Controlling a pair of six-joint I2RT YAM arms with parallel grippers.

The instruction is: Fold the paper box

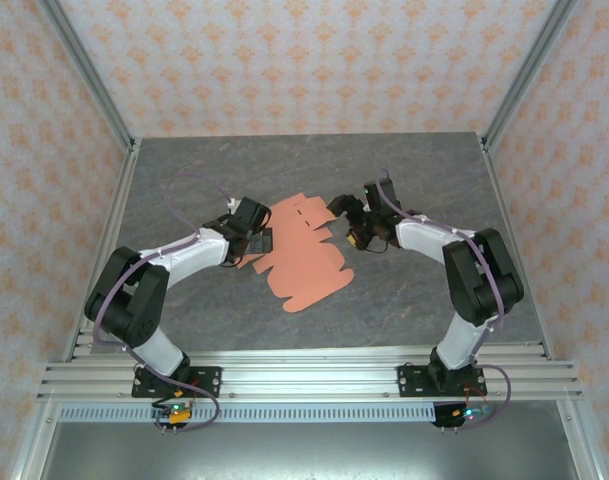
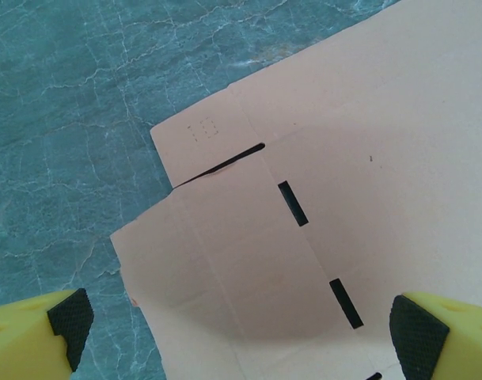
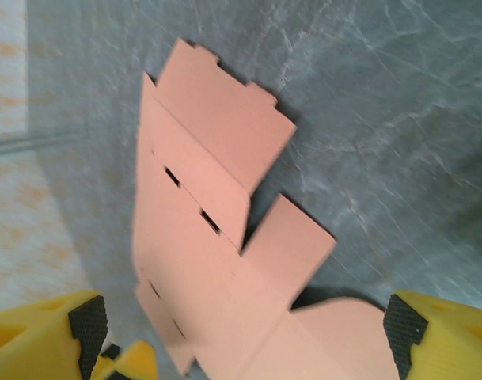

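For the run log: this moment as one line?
salmon-orange die-cut card sheet: unfolded on grey marbled table | left jaws: open over its left side | right jaws: open at its right edge

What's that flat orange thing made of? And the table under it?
The paper box looks like thin card, matte salmon-orange, with crisp cut slots and fold creases. The table looks like grey marbled stone with pale veins, though it may be only a printed surface.
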